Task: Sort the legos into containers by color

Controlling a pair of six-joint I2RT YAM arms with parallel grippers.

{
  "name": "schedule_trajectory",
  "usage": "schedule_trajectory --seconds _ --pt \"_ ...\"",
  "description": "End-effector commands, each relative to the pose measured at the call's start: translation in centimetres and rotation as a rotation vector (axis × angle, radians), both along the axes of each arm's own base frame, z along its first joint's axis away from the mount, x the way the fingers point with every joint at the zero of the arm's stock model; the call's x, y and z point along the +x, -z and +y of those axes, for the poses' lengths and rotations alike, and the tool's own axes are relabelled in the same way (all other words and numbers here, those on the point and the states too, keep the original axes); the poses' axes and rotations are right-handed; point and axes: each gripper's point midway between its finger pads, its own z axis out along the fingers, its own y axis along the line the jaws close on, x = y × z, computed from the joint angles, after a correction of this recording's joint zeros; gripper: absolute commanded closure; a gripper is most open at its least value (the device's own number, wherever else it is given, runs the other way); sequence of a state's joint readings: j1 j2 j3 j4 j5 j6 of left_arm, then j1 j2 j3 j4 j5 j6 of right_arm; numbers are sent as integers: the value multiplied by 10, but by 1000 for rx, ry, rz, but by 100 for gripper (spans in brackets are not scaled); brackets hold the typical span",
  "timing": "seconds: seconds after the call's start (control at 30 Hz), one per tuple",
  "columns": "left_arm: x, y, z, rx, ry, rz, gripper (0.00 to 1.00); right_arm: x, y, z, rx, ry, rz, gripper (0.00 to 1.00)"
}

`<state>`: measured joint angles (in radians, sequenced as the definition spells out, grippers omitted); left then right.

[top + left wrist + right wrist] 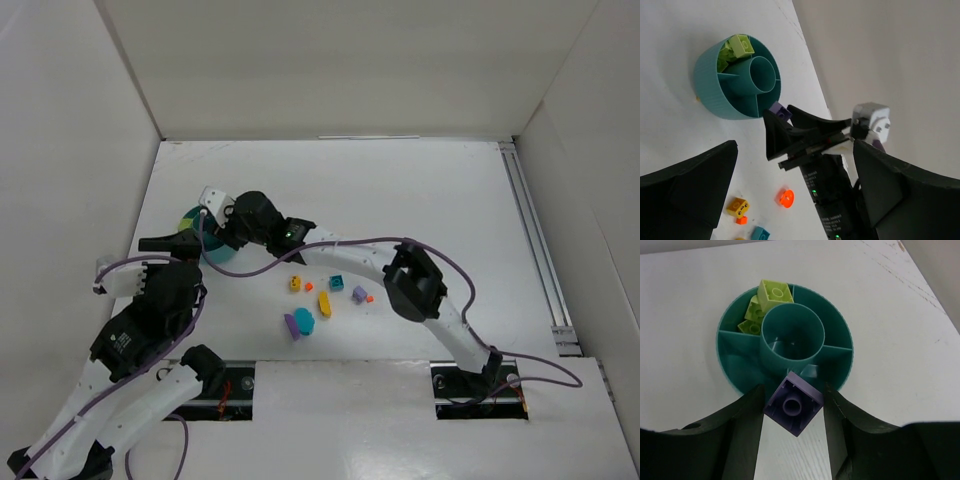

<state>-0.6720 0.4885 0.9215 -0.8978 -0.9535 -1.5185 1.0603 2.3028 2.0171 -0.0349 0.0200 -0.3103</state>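
Observation:
My right gripper point(793, 395) is shut on a purple lego block point(793, 409) and holds it just over the near rim of the round teal dish point(840, 365). Lime green legos point(767, 302) lie in one far compartment. In the top view the right gripper point(215, 225) covers part of the dish point(217, 254). My left gripper point(795, 192) is open and empty, beside the dish point(715, 95) and facing the right gripper point(779, 116) with its purple block point(783, 112). In the top view the left gripper point(150, 258) sits just left of the dish.
Loose legos lie mid-table: a yellow-orange block point(294, 284), teal block point(337, 283), yellow piece point(325, 303), purple block point(360, 294), teal round piece point(304, 320), another purple piece point(291, 326). An orange round piece point(786, 197) lies near the right arm. White walls enclose the table.

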Motion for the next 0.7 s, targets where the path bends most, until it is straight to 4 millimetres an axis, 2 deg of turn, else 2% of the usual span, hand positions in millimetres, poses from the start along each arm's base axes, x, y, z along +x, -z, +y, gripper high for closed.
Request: schedule_trajectory --seconds 0.0,0.13,0.23,0.37,0.43,0.53,0.57,0.67 --pt "1 0 1 3 -9 -18 0 14 -33 18 123 65 -24 67" --pt "3 0 0 19 -1 -17 0 15 -30 33 147 66 -29 66" --pt "5 0 -2 19 -1 -18 0 18 -21 35 144 82 -16 63" --pt "7 -3 -3 23 5 -28 0 17 -21 35 159 89 8 62" --pt "7 1 -3 38 8 -16 0 13 -10 38 144 68 22 61" --pt "7 -1 -4 32 8 -24 0 5 -4 42 140 50 38 59" --pt "7 -1 -4 32 8 -24 0 -3 -4 46 140 29 42 58" --pt "7 0 -5 28 16 -21 0 -10 10 46 109 21 58 57"
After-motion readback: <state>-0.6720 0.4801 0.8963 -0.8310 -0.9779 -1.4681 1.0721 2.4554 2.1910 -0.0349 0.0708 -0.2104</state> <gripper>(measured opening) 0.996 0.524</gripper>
